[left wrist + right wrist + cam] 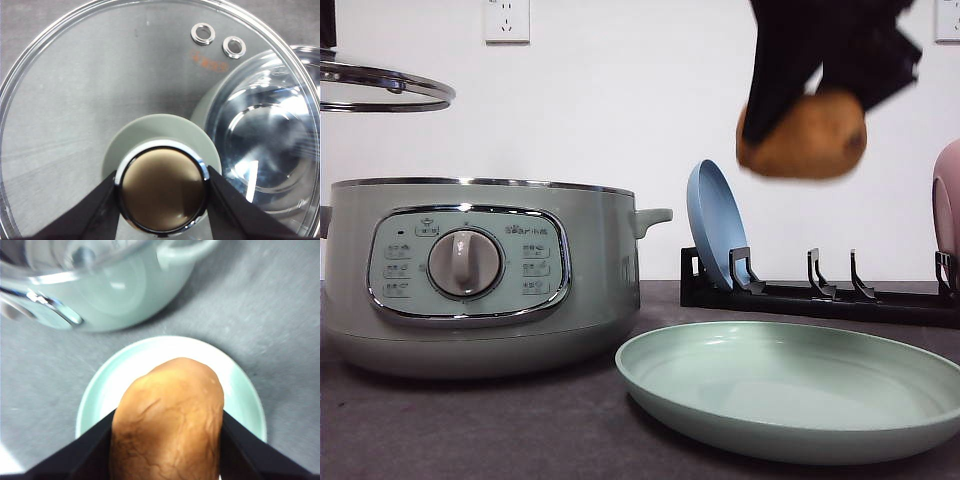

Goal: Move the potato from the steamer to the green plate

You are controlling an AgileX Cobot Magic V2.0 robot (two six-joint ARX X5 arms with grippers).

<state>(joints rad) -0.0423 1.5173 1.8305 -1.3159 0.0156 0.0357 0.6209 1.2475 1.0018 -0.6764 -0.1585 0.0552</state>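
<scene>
My right gripper [805,125] is shut on the orange-brown potato [803,136] and holds it high in the air above the green plate [790,385]. In the right wrist view the potato [168,420] sits between the black fingers, directly over the green plate [100,390], with the steamer [107,295] beyond it. The sage-green steamer [470,270] stands open at the left of the table. My left gripper [162,192] is shut on the knob of the glass lid [90,100], held up at the far left, where the lid [380,85] hangs above the steamer.
A black dish rack [820,295] stands behind the green plate, holding an upright blue plate [717,225] and a pink plate [947,205] at the right edge. A white wall with a socket [507,20] closes off the back.
</scene>
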